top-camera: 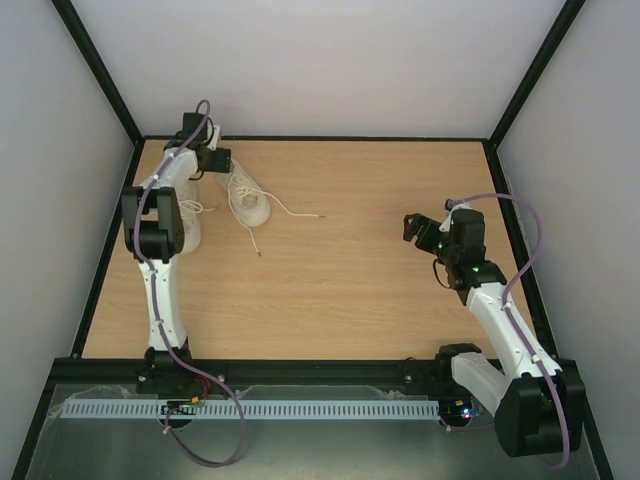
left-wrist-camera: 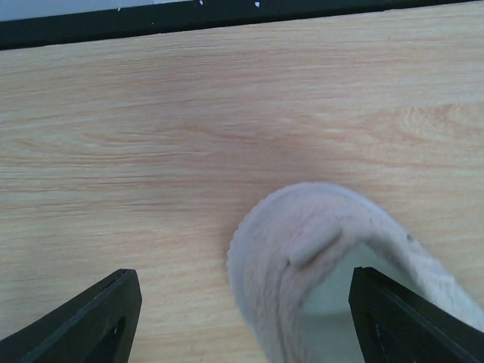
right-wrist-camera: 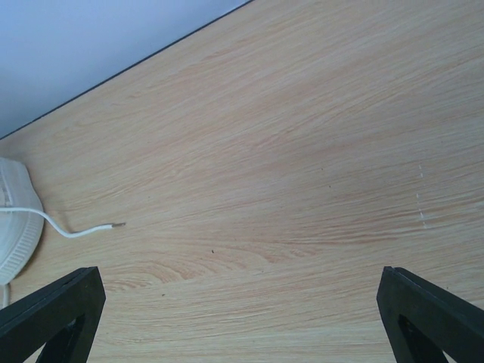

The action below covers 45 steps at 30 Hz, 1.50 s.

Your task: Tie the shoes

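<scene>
Two cream-white shoes lie at the table's far left. One shoe (top-camera: 248, 197) is in plain sight, its thin white laces (top-camera: 290, 210) trailing loose to the right and toward the front. The other shoe (top-camera: 190, 228) is partly hidden behind my left arm. My left gripper (top-camera: 218, 162) is open at the heel of the first shoe. In the left wrist view that heel (left-wrist-camera: 302, 249) sits between the spread fingers (left-wrist-camera: 94, 321), with the right finger over the shoe's opening. My right gripper (top-camera: 416, 232) hovers open over bare wood at the right, holding nothing.
In the right wrist view, a shoe's toe (right-wrist-camera: 13, 227) and one lace end (right-wrist-camera: 87, 228) show at the left edge. A black frame (top-camera: 320, 138) and white walls bound the wooden table (top-camera: 380, 290). The shoes lie close to the left rear corner.
</scene>
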Available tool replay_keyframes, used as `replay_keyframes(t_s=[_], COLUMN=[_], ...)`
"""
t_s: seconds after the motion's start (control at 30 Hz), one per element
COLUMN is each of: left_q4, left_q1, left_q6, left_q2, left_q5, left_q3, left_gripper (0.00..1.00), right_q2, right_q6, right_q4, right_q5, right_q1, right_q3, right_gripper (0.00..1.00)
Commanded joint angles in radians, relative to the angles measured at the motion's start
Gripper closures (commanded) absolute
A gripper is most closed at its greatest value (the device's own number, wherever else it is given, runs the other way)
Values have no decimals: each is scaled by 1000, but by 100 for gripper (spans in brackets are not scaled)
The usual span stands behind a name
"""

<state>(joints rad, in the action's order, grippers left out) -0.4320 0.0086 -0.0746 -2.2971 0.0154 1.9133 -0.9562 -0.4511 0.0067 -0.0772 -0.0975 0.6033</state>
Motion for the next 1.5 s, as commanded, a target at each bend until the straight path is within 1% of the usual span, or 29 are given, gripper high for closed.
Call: replay_keyframes(t_s=[0.0,0.07,0.1,0.13,0.2,0.23,0.3,0.43,0.53,0.7,0.8,0.9,1.0,1.07,1.17,1.27,1.3,1.37,1.4,1.47], left_q4=[-26,-27,-30,-29,-14,-8,-10,-75,-110,-88,-63,-3,52,70,69,48,47,51,55,59], left_q1=[-6,-7,-8,-8,-15,-20,-32,-45,-75,-158,-225,-322,-412,-452,-458,-458,-458,-457,-458,-454], left_q6=[16,14,8,1,-3,-1,15,66,124,229,297,322,312,301,273,228,212,185,168,124], left_q2=[-65,-67,-63,-51,-9,30,91,187,259,418,485,524,527,502,431,357,343,345,355,390], left_q5=[-22,5,41,86,164,191,230,338,344,221,148,60,-11,-14,-3,3,14,49,68,104], left_q3=[59,57,50,32,-27,-62,-133,-251,-343,-502,-534,-559,-599,-609,-582,-545,-541,-548,-550,-549], left_gripper=[28,43,51,62,90,97,98,98,97,97,98,97,98,98,98,97,93,80,69,31], right_q2=[0,3,4,4,2,2,3,8,7,4,4,-7,-13,-12,-24,-87,-115,-179,-205,-254], right_q6=[22,25,25,25,25,28,41,36,19,30,26,37,51,60,30,-11,-11,7,15,28], right_q4=[12,9,8,6,4,1,-9,-33,-24,-59,-66,-87,-120,-142,-146,-142,-152,-165,-166,-160], right_q5=[-8,-7,-7,-10,-27,-44,-104,-217,-329,-431,-445,-434,-419,-402,-345,-320,-304,-276,-265,-276], right_q1=[0,0,-1,-1,0,-1,0,-1,-2,-30,-81,-133,-166,-178,-191,-206,-218,-256,-277,-302], right_q3=[38,35,36,37,41,44,54,68,69,98,99,102,112,116,97,88,98,121,133,150], right_gripper=[1,1,0,1,0,1,1,1,1,1,2,4,5,6,7,11,13,15,16,19])
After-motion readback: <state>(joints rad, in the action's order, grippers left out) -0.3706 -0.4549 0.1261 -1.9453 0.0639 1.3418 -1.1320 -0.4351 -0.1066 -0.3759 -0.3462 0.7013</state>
